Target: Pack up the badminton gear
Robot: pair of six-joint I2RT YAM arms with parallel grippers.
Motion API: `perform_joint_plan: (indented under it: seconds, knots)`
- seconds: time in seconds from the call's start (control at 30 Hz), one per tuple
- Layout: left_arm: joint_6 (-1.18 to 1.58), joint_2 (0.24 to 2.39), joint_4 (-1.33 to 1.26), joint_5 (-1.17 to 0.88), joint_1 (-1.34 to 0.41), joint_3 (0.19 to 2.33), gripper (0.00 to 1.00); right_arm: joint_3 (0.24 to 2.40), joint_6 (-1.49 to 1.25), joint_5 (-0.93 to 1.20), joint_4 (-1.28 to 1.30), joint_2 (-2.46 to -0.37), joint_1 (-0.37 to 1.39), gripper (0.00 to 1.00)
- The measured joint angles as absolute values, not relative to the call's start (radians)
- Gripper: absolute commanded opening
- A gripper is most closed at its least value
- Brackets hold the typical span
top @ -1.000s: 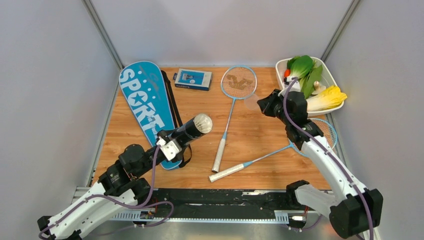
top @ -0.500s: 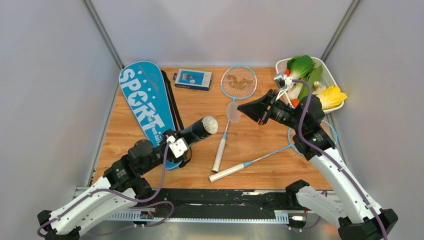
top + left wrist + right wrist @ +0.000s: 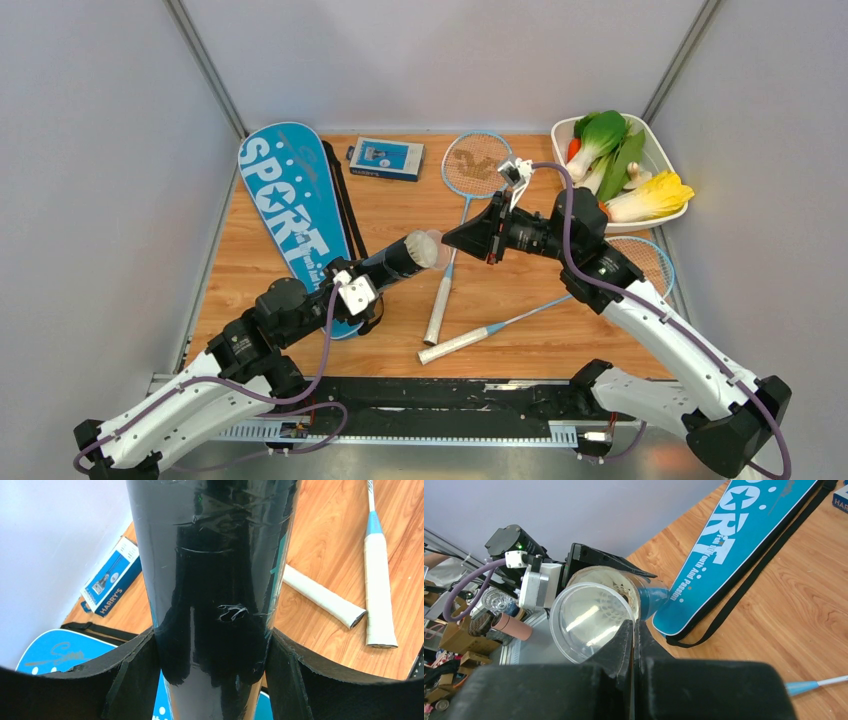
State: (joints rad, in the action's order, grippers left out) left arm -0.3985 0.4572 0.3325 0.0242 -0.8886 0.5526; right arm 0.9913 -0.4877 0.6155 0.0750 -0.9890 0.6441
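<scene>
My left gripper (image 3: 350, 287) is gripping the long black tube (image 3: 390, 262) and holds it tilted off the table, mouth pointing right; the tube fills the left wrist view (image 3: 215, 580). White shuttlecocks (image 3: 620, 583) show inside the mouth. My right gripper (image 3: 457, 238) is shut on the rim of a clear round lid (image 3: 434, 247), held right at the tube's mouth (image 3: 591, 622). Two light-blue rackets lie on the table, one head at the back (image 3: 478, 165), the other under my right arm (image 3: 645, 262). The blue SPORT cover (image 3: 290, 215) lies at the left.
A small blue box (image 3: 385, 158) lies at the back beside the cover. A white tray (image 3: 560, 130) of vegetables stands at the back right. Both white racket handles (image 3: 438, 315) lie near the table's middle front. Grey walls close in both sides.
My right gripper has swung left from beside the tray to the tube's mouth, carrying the clear lid. The left gripper has shifted the tube slightly to the right.
</scene>
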Motion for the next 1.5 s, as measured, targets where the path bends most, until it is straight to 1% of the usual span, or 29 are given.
perform_joint_plan:
  seconds: [0.37, 0.63, 0.67, 0.7, 0.77, 0.8, 1.0, 1.27, 1.3, 1.37, 1.47, 1.5]
  knots:
    - [-0.411, 0.464, 0.34, 0.02, -0.888, 0.553, 0.59, 1.077, -0.424, 0.529, 0.141, -1.077, 0.711, 0.0]
    - [-0.414, 0.469, 0.362, 0.025, -0.888, 0.553, 0.59, 1.102, -0.377, 0.466, 0.213, -1.092, 0.737, 0.0]
    - [-0.415, 0.469, 0.363, 0.025, -0.888, 0.553, 0.59, 1.105, -0.372, 0.459, 0.221, -1.092, 0.738, 0.01]
    - [-0.415, 0.469, 0.363, 0.025, -0.888, 0.553, 0.59, 1.107, -0.369, 0.453, 0.227, -1.092, 0.739, 0.06]
    - [-0.416, 0.469, 0.363, 0.025, -0.888, 0.553, 0.58, 1.108, -0.365, 0.443, 0.235, -1.092, 0.739, 0.2]
    - [-0.417, 0.469, 0.363, 0.024, -0.888, 0.553, 0.59, 1.108, -0.363, 0.438, 0.24, -1.092, 0.739, 0.23]
    - [-0.419, 0.472, 0.363, 0.022, -0.889, 0.559, 0.59, 1.112, -0.361, 0.422, 0.257, -1.09, 0.739, 0.3]
    - [-0.422, 0.472, 0.362, 0.019, -0.889, 0.561, 0.58, 1.12, -0.371, 0.428, 0.267, -1.081, 0.739, 0.33]
    - [-0.422, 0.472, 0.362, 0.019, -0.889, 0.561, 0.58, 1.12, -0.374, 0.428, 0.268, -1.078, 0.739, 0.35]
    - [-0.422, 0.472, 0.362, 0.019, -0.889, 0.561, 0.58, 1.121, -0.38, 0.431, 0.269, -1.073, 0.739, 0.43]
    - [-0.422, 0.472, 0.362, 0.019, -0.889, 0.561, 0.59, 1.121, -0.391, 0.445, 0.268, -1.068, 0.739, 0.49]
    - [-0.422, 0.472, 0.362, 0.019, -0.889, 0.561, 0.59, 1.121, -0.392, 0.451, 0.268, -1.066, 0.739, 0.53]
